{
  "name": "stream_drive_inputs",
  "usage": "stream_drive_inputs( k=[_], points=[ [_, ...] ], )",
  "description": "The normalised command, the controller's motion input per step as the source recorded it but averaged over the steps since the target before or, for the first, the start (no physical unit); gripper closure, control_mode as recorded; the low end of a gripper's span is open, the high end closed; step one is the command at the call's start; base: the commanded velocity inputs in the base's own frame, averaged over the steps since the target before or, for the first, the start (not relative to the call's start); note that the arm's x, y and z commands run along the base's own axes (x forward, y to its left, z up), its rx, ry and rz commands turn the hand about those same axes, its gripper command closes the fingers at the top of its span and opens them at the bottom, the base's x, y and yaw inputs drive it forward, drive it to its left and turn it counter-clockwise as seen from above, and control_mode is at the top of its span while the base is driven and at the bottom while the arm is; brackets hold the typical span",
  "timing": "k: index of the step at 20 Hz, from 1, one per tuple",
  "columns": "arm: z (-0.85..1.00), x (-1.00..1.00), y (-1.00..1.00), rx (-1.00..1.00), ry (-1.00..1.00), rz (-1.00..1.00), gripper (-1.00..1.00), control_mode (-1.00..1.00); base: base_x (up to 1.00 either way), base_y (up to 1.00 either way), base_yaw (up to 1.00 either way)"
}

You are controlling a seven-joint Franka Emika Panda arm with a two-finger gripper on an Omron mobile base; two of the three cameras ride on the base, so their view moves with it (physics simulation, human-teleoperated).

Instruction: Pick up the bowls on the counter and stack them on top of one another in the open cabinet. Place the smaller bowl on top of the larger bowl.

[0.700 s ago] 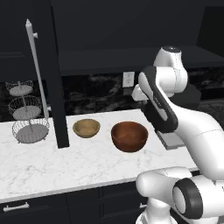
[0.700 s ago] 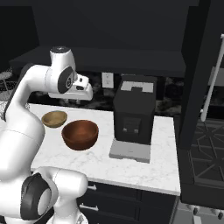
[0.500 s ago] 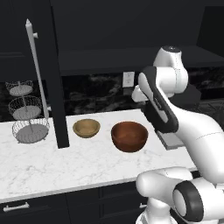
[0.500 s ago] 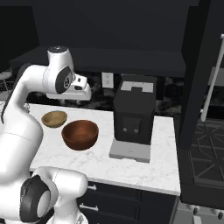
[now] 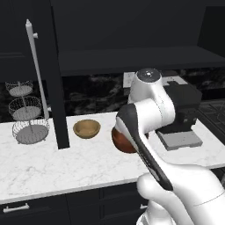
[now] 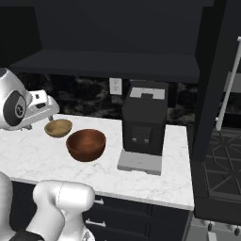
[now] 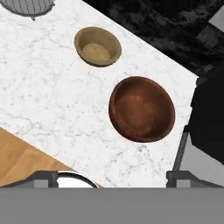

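Observation:
The smaller bowl (image 5: 86, 128) (image 6: 58, 127) (image 7: 97, 46) is light tan and sits upright on the white counter (image 5: 66, 167) (image 7: 43, 96). Beside it stands the larger bowl (image 6: 86, 144) (image 7: 141, 108), reddish-brown and deep; in the left base view its edge (image 5: 117, 139) peeks out from behind my arm. My gripper (image 7: 111, 178) hangs high over the counter's front edge and looks down on both bowls. Its fingertips (image 7: 43, 177) stand wide apart, open and holding nothing. The open cabinet (image 5: 132, 59) (image 6: 108, 61) spans the wall above.
A black coffee machine (image 5: 184, 110) (image 6: 143, 124) stands right of the larger bowl. A wire basket stand (image 5: 26, 116) is at the counter's left end, beside the cabinet door with its white bar handle (image 5: 35, 74). Wooden floor (image 7: 17, 162) shows past the counter edge.
The arm has swung forward and down, and in the left base view it now covers most of the larger bowl. Both bowls have stayed where they were.

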Motion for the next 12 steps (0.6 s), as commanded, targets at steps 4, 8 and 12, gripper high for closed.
stream_drive_inputs(
  k=[4,8,12],
  points=[
    [-0.49,-0.57,0.93,-0.21,-0.08,0.44,-1.0,-1.0,0.0,0.0,0.0],
    [-0.52,0.18,0.88,-0.35,-0.02,0.26,-1.0,-1.0,0.0,0.0,0.0],
    [-0.36,0.41,0.66,-0.31,0.0,0.23,-1.0,-1.0,0.0,0.0,0.0]
  ],
)
